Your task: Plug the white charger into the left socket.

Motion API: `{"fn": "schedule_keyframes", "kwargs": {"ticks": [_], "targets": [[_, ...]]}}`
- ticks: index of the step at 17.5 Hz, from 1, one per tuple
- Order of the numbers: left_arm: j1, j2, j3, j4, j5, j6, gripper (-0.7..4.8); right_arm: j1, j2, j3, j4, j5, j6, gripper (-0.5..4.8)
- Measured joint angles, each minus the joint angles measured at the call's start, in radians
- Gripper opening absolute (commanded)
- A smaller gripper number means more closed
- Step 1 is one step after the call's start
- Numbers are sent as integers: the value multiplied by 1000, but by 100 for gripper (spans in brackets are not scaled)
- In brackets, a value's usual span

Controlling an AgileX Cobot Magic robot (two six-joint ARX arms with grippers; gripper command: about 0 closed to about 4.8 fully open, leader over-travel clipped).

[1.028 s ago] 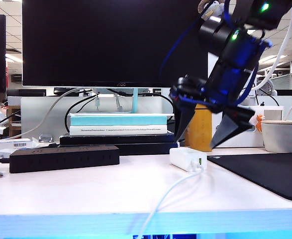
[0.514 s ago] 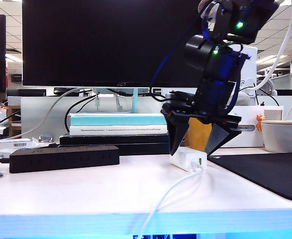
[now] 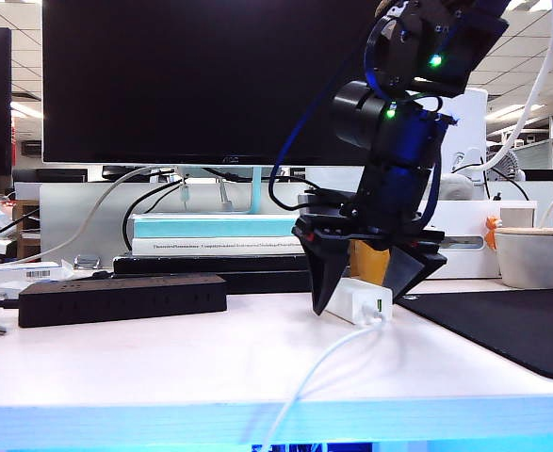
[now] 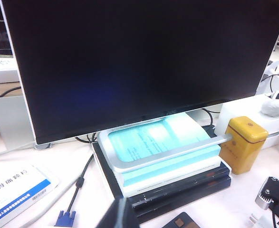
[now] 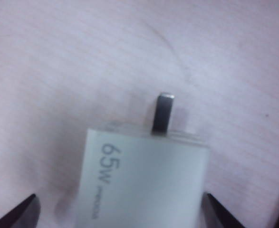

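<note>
The white charger [image 3: 356,301] lies on the white table, its thin white cable [image 3: 304,386] running toward the front edge. My right gripper [image 3: 354,299] is open and lowered over it, one finger on each side and the tips near the tabletop. In the right wrist view the charger [image 5: 144,180] lies between the two fingertips [image 5: 20,213], apart from both, with a metal prong [image 5: 163,112] pointing away. The black power strip [image 3: 121,299] lies to the left; its sockets show faintly from this low angle. My left gripper [image 4: 119,214] is shut on nothing, facing the monitor.
A large black monitor [image 3: 210,80] stands behind, on a stack of teal and black books [image 3: 224,247]. A yellow tin [image 3: 375,250] is just behind the charger. A black mat [image 3: 502,325] and a white cup [image 3: 535,256] are to the right.
My right gripper has come down and leftward, from above the charger to straddling it near the table, still open. The charger and the power strip have not moved.
</note>
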Motion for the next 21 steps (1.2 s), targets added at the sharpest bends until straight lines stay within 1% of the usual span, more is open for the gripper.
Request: {"fn": "schedule_keyframes", "kwargs": {"ticks": [1,2,3,4,9,10,11,13,15,17,19,21], "targets": [[0,0,0,-4,0,0,-6,0,1,0,0,15,0,363],[0,0,0,-7,0,0,-6,0,2,0,0,35,1,256],[0,0,0,-7,0,0,-6,0,2,0,-3,46,1,192],[0,0,0,-7,0,0,-6,-2,2,0,-7,48,0,174],[0,0,0,-10,0,0,-6,-1,0,1,-16,48,2,175],[0,0,0,-19,0,0,-6,-1,0,15,-46,48,11,175],[0,0,0,-28,0,0,-6,-1,-1,59,-102,48,36,175],[0,0,0,-28,0,0,-6,-1,-18,156,-149,39,93,175],[0,0,0,-28,0,0,-6,-2,-37,280,-173,-90,170,175],[0,0,0,-28,0,0,-6,0,-36,372,-180,-222,323,175],[0,0,0,-27,0,1,-6,0,-39,462,-103,-406,649,175],[0,0,0,-27,0,1,-6,-1,-38,492,-26,-531,837,175]]}}
